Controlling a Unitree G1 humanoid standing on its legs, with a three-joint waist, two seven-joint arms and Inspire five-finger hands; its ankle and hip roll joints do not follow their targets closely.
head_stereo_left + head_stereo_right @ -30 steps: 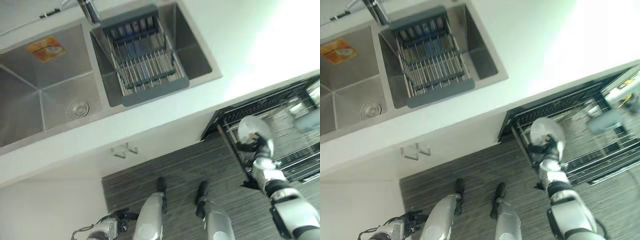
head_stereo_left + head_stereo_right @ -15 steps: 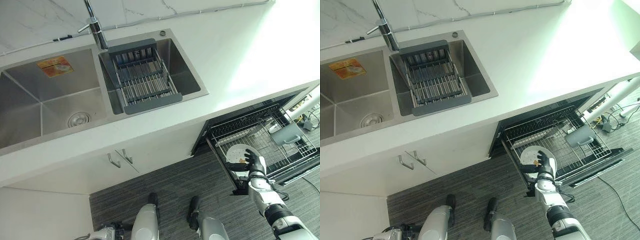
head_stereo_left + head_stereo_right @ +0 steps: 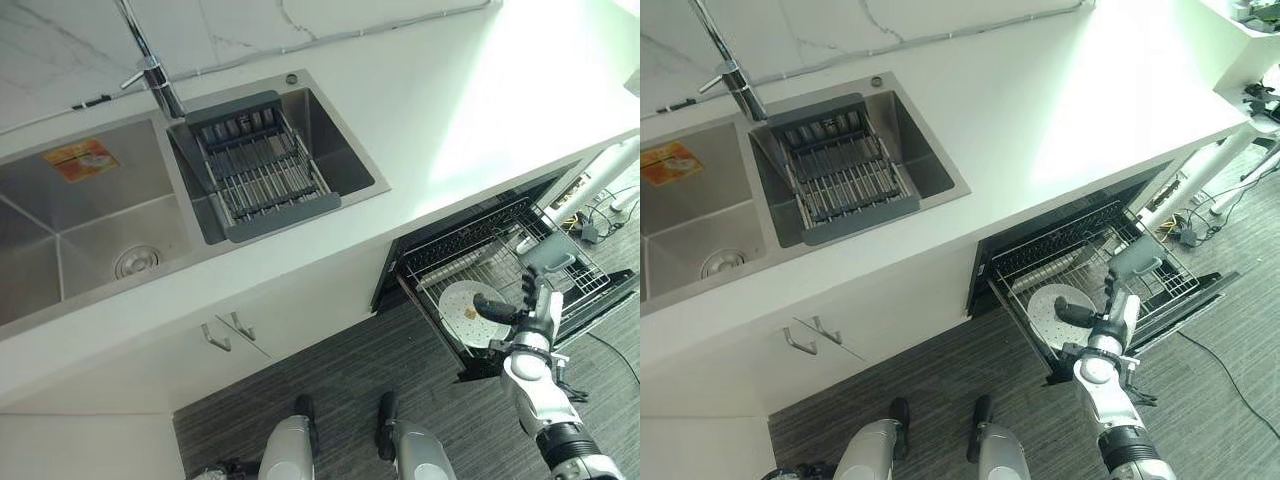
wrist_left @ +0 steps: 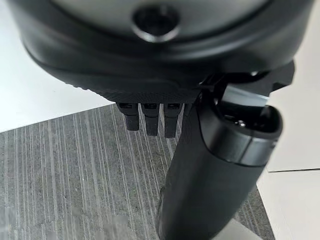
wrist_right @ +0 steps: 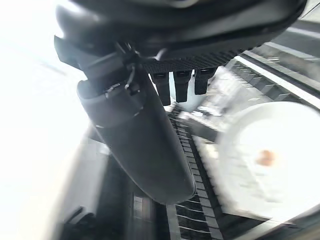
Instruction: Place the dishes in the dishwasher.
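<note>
Both eye views look steeply down from the head, sharing sink (image 3: pixel 150 215) at ten o'clock and dishwasher rack (image 3: pixel 505 275) at four o'clock; wrist cameras sit very close.

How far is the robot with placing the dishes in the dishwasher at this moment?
Nearly done with this dish: the white plate lies flat in the pulled-out dishwasher rack. The right hand is open at the plate's edge, thumb over it, not gripping. A grey cup already sits deeper in the rack. The drying rack in the sink appears to hold no dishes. The left hand hangs idle above the floor.
</note>
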